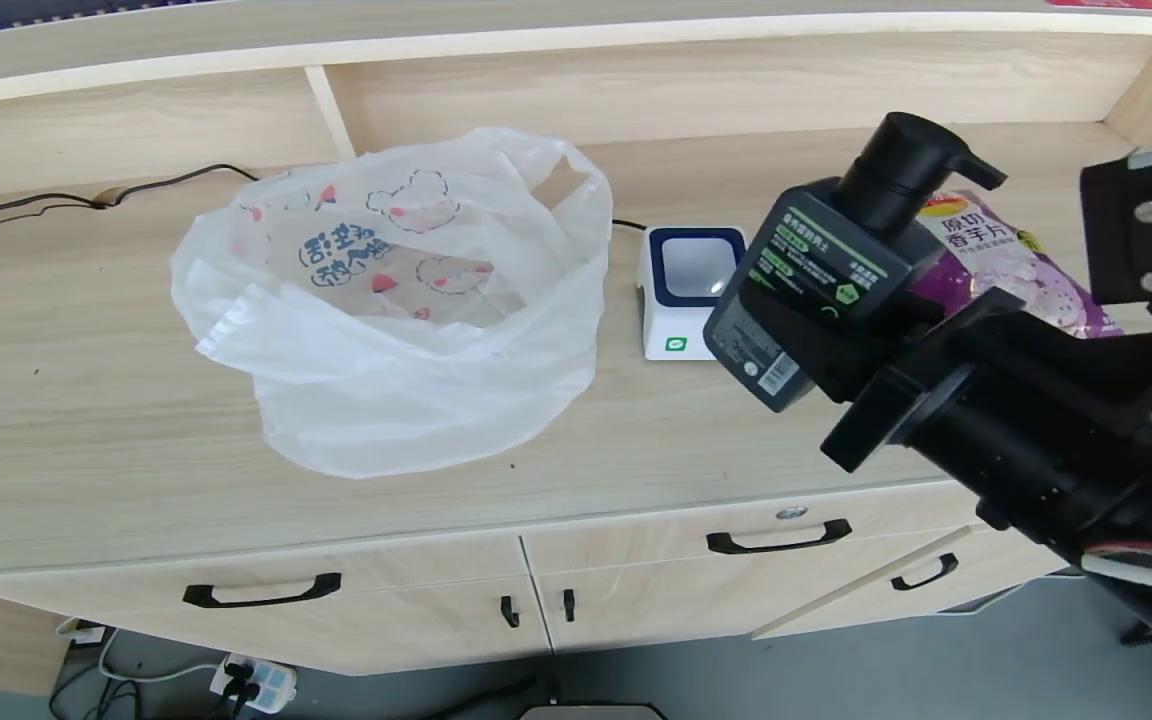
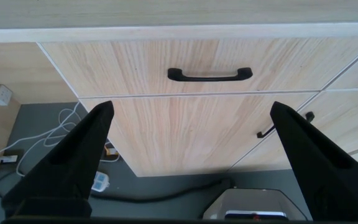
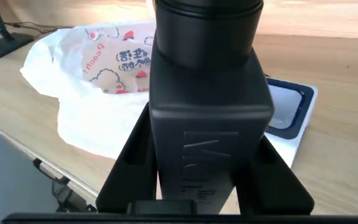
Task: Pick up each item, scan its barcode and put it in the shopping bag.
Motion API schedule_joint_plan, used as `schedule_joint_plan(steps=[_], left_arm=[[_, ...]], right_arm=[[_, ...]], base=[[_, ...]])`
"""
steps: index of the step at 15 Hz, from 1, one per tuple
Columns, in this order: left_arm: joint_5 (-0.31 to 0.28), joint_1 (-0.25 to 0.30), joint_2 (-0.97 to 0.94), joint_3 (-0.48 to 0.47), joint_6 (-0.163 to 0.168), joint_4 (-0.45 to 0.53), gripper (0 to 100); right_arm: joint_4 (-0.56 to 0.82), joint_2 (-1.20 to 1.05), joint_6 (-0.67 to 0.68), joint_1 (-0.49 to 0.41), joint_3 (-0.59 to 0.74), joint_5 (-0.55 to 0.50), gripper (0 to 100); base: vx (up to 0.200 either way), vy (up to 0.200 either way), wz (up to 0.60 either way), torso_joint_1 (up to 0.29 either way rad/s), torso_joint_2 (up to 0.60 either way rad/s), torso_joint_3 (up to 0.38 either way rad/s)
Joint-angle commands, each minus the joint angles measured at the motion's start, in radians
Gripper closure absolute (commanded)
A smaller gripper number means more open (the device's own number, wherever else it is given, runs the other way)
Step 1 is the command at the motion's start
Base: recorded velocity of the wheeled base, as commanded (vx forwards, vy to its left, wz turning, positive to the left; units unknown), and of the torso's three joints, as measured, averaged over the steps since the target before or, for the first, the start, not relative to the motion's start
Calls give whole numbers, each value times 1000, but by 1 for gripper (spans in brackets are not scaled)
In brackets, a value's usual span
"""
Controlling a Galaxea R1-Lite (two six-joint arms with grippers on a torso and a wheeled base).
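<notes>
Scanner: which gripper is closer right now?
Right. The right gripper holds the pump bottle just beside the scanner, above the counter. The left gripper hangs open, low in front of the drawer fronts, well away from it.

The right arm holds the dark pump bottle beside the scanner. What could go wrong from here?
1. The pump bottle sits tilted in the right end effector; its barcode seems turned away from the scanner, so the scan may fail.
2. The shopping bag has a slumped, soft mouth; the bottle may catch its rim.
</notes>
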Motion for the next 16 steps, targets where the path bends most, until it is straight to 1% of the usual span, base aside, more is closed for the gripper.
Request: schedule_joint_plan(steps=[1, 2, 3, 4, 5, 6, 7, 8, 9, 10, 11, 12, 13, 14, 15, 16], left_arm=[[0, 1, 2, 0, -1, 0, 0], [0, 1, 2, 0, -1, 0, 0], [0, 0, 2, 0, -1, 0, 0], [0, 1, 2, 0, -1, 0, 0], [0, 1, 2, 0, -1, 0, 0], [0, 1, 2, 0, -1, 0, 0], [0, 1, 2, 0, -1, 0, 0], [0, 0, 2, 0, -1, 0, 0], [0, 1, 2, 0, -1, 0, 0], [0, 1, 2, 0, -1, 0, 0], [0, 1, 2, 0, -1, 0, 0], [0, 1, 2, 0, -1, 0, 0], [0, 1, 2, 0, -1, 0, 0], [0, 1, 2, 0, -1, 0, 0], [0, 1, 2, 0, -1, 0, 0], [0, 1, 2, 0, -1, 0, 0]], right_arm=[[6, 146, -99, -70, -167, 27, 100], [6, 195, -194, -70, -250, 126, 100], [4, 233, -286, -70, -281, 238, 100], [3, 250, -338, -75, -287, 287, 100], [-20, 279, -450, -127, -290, 356, 100], [-25, 285, -578, -185, -316, 491, 100], [-22, 296, -659, -222, -350, 593, 100], [-23, 313, -757, -273, -377, 738, 100], [-23, 315, -791, -308, -374, 767, 100], [-25, 324, -802, -353, -400, 774, 100], [-23, 350, -802, -388, -477, 796, 100], [-22, 379, -802, -399, -518, 817, 100], [-30, 443, -800, -420, -601, 863, 100], [-25, 466, -786, -462, -670, 874, 100], [-10, 482, -779, -472, -725, 868, 100], [4, 508, -780, -472, -751, 870, 100]], base=[[0, 0, 0, 0, 0, 0], [0, 0, 0, 0, 0, 0], [0, 0, 0, 0, 0, 0], [0, 0, 0, 0, 0, 0], [0, 0, 0, 0, 0, 0], [0, 0, 0, 0, 0, 0], [0, 0, 0, 0, 0, 0], [0, 0, 0, 0, 0, 0], [0, 0, 0, 0, 0, 0], [0, 0, 0, 0, 0, 0], [0, 0, 0, 0, 0, 0], [0, 0, 0, 0, 0, 0], [0, 0, 0, 0, 0, 0], [0, 0, 0, 0, 0, 0], [0, 0, 0, 0, 0, 0], [0, 0, 0, 0, 0, 0]])
